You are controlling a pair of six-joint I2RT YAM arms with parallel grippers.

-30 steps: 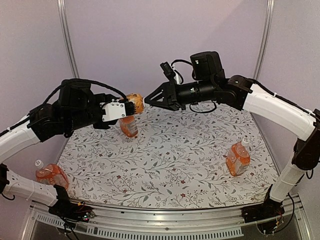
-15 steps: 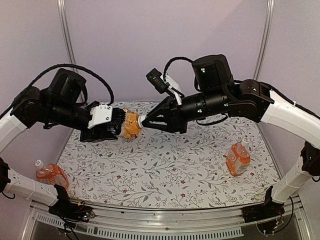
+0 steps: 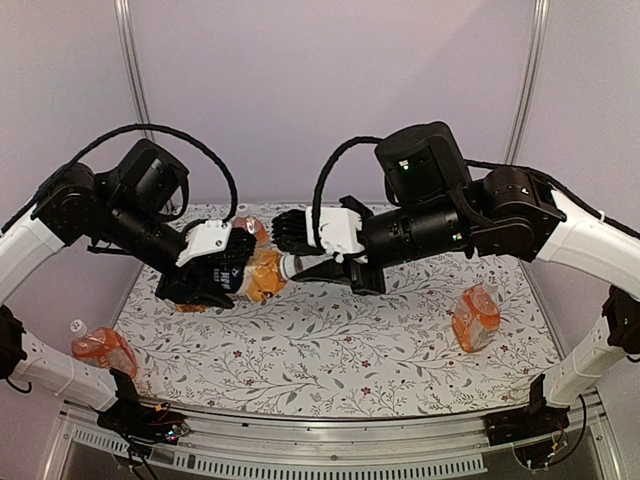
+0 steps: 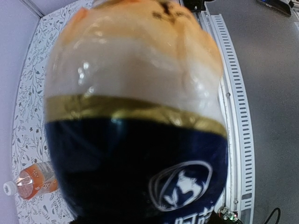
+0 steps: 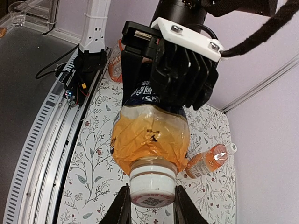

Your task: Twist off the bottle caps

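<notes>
We see the left end effector (image 3: pixel 240 268) holding the bottle (image 5: pixel 150 135); at its 3 o'clock the right end effector (image 5: pixel 151 198) pinches the cap (image 5: pixel 152 185).

Bare table (image 3: pixel 340 350) between left bottle (image 3: pixel 100 350), right bottle (image 3: pixel 476 316)

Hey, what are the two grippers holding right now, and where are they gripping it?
Both hold the dark-labelled bottle: the left gripper clamps its labelled body, and the right gripper pinches its white cap.
</notes>
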